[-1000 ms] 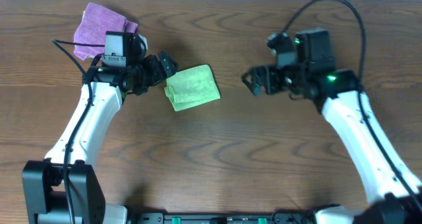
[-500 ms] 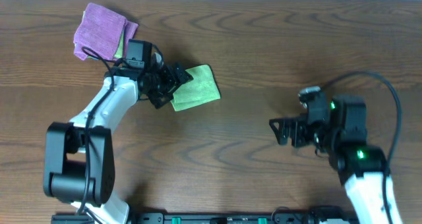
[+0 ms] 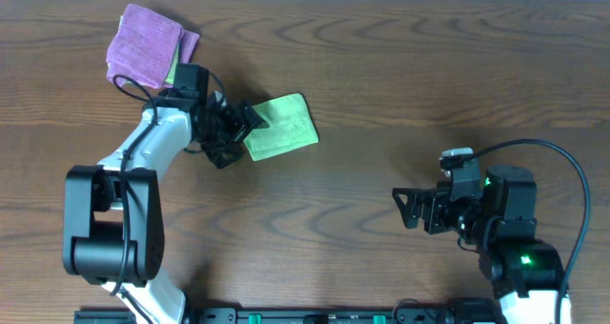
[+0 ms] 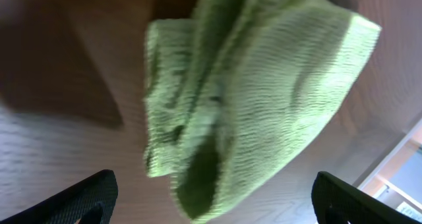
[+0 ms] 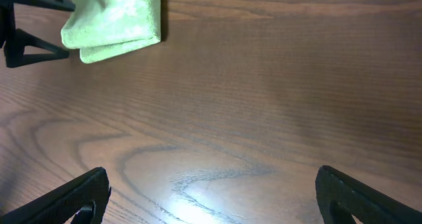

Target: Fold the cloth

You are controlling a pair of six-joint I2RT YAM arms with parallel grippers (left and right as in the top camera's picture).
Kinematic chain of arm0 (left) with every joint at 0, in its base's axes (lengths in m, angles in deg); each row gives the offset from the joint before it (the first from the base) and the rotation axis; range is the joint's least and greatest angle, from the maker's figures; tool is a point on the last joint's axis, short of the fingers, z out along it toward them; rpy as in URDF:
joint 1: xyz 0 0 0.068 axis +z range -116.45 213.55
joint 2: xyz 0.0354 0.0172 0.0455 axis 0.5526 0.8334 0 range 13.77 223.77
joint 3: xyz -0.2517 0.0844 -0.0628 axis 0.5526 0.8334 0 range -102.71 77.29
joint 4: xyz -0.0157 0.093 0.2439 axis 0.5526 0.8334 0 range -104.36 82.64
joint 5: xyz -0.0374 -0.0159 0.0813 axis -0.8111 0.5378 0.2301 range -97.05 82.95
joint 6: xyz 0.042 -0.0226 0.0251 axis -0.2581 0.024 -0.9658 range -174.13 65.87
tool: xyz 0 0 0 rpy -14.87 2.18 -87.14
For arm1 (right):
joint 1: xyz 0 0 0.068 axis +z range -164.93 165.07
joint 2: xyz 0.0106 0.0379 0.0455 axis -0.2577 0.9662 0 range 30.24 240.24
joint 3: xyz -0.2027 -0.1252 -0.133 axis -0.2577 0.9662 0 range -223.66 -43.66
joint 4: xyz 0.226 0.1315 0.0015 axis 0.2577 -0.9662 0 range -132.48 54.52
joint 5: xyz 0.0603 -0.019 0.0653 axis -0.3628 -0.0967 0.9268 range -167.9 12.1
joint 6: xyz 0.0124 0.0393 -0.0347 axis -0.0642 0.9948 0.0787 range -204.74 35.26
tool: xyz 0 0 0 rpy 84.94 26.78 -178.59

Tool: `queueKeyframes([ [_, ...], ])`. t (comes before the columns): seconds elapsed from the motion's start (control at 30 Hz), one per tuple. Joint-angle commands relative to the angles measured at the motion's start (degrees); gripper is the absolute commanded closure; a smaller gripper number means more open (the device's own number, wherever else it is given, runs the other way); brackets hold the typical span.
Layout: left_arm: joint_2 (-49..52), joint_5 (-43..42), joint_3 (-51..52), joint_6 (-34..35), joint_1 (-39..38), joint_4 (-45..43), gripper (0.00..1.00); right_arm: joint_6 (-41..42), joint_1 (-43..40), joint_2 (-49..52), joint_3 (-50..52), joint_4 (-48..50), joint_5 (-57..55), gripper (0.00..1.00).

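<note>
Overhead: the cloth (image 3: 283, 126) lies folded on the bench (image 3: 400, 76), left of centre toward the far edge. The left gripper (image 3: 243, 133) is at the cloth's left edge with jaws spread wide, gripping nothing. The purple cloth (image 3: 143, 46) sits near the far left corner, and the right gripper (image 3: 405, 208), jaws also wide and empty, is by the near right edge, well apart from the cloth. Left wrist: the cloth (image 4: 264, 85), blurred, lies just ahead of the spread fingertips (image 4: 86, 197). Right wrist: the cloth (image 5: 115, 23) shows far off, with wood grain between the fingertips (image 5: 72, 197).
</note>
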Motion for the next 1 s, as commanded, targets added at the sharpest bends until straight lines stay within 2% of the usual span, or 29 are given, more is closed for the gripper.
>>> queueKeyframes([
  [0.0, -1.2, 0.0, 0.6, -2.5, 0.2, 0.3, 0.05, 0.7, -0.7, -0.3, 0.3, 0.2, 0.2, 0.01],
  [0.37, -1.1, 5.2, 1.7, 0.5, -2.4, -0.3, 0.05, 0.7, -0.7, 0.0, 0.3, 2.3, 0.2, 0.01],
  [0.87, 0.2, 12.1, 4.1, 6.6, -6.9, -10.8, 0.05, 0.7, -0.7, 0.0, 0.3, 2.3, 0.2, 0.01],
  [0.97, 1.7, 12.3, 4.1, 7.1, -7.7, -13.0, 0.01, 0.7, -0.7, 0.0, 0.3, 2.3, 0.2, 0.01],
])
